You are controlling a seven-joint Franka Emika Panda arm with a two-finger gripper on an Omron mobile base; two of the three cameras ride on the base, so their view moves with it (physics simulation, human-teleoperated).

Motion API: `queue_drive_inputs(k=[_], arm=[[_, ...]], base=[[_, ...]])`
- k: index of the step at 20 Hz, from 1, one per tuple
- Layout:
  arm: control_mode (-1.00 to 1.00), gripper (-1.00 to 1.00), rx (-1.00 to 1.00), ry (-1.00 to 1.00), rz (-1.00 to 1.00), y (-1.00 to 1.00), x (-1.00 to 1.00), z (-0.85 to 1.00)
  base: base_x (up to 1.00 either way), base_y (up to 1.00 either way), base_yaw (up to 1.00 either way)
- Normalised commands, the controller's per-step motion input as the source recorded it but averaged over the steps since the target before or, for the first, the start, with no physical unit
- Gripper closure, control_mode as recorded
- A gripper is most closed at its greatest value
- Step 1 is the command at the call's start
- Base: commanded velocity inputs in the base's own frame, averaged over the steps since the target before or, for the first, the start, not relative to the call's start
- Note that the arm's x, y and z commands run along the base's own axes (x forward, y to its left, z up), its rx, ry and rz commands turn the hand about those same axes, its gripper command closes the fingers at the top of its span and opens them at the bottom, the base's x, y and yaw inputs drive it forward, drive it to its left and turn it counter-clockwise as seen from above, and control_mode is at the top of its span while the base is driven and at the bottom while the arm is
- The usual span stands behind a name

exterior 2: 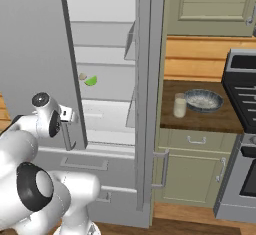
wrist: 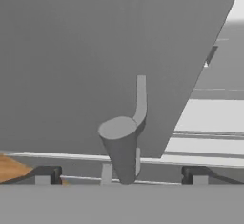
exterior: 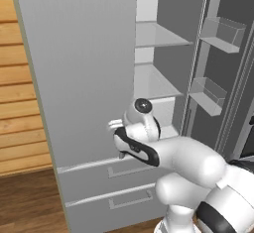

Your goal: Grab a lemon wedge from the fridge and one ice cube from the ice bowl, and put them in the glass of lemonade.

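The grey fridge stands with only the right door swung out, its pale shelves showing. A small yellow-green lemon wedge lies on a middle shelf. My gripper is at the upper end of the left door's bar handle. It is open, its fingertips standing wide on either side of the handle's end without touching it. On the wooden counter to the right, the glass of lemonade stands just left of the speckled ice bowl. From the left base view my hand sits against the left door.
The right fridge door carries clear bins and stands edge-on between the fridge interior and the counter. Two drawers lie below the doors. A dark stove is at the far right, beige cabinets under the counter.
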Motion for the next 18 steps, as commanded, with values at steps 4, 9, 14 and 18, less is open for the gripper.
queue_drive_inputs(k=[4,9,14,18], arm=[[-1.00,-1.00,0.00,0.04,-0.09,0.24,0.23,-0.04],[-1.00,-1.00,0.01,0.02,-0.05,-0.15,0.14,-0.18],[-1.00,-1.00,0.00,0.00,-0.02,-0.05,0.26,-0.18],[-1.00,-1.00,0.00,0.00,0.00,0.00,0.35,-0.14]], base=[[0.00,0.00,0.00],[0.00,0.00,0.00],[0.00,0.00,0.00],[0.00,0.00,0.00]])
